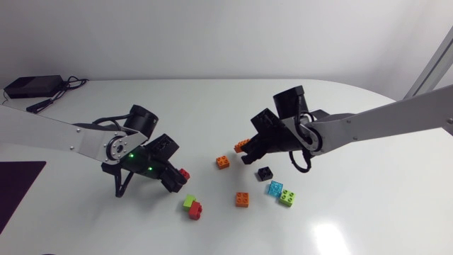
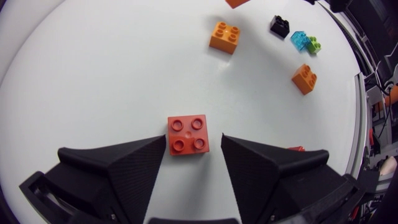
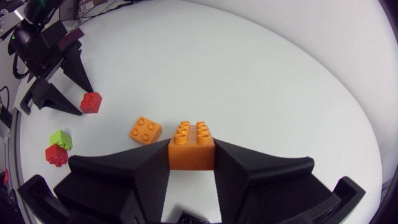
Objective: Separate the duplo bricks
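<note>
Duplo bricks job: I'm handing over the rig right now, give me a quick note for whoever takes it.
Left gripper: open, red brick between its fingers.
Right gripper: shut on an orange brick.
Already single: two loose orange bricks, a black brick.
Left to do: the green-on-red pair is joined; the blue brick and lime brick touch, so check them.

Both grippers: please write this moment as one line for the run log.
left gripper: open, red brick between fingers | right gripper: shut on orange brick | table: green-red pair touching
</note>
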Available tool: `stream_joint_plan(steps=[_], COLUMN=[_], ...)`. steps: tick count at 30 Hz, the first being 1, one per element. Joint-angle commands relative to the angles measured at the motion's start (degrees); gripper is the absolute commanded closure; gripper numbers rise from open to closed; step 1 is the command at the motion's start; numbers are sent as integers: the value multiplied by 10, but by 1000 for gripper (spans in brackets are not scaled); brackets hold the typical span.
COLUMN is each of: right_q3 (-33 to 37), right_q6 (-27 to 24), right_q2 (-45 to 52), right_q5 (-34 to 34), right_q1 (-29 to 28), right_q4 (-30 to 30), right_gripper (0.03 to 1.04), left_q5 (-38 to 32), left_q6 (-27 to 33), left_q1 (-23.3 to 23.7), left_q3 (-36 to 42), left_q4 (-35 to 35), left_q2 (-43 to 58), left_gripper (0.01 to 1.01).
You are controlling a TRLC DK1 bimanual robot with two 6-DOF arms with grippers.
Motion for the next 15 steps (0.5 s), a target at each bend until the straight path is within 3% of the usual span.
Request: stream_joint_plan(steps=[1, 10, 15], right_q3=[22, 41, 47], right_q6=[2, -7, -13], right_q2=[27, 80, 97], right_q5=[-8, -12, -12], right_q1=[-8, -19, -28], right_q4=[14, 41, 42], right_gripper=[833, 831, 831], left_q5=[-5, -1, 21], left_q6=[23, 69, 111], left_q1=[-3, -6, -4], left_q3=[-15, -38, -52], left_q4=[1, 2, 1], left_q2=[-36, -100, -130], left_gripper=[256, 156, 154])
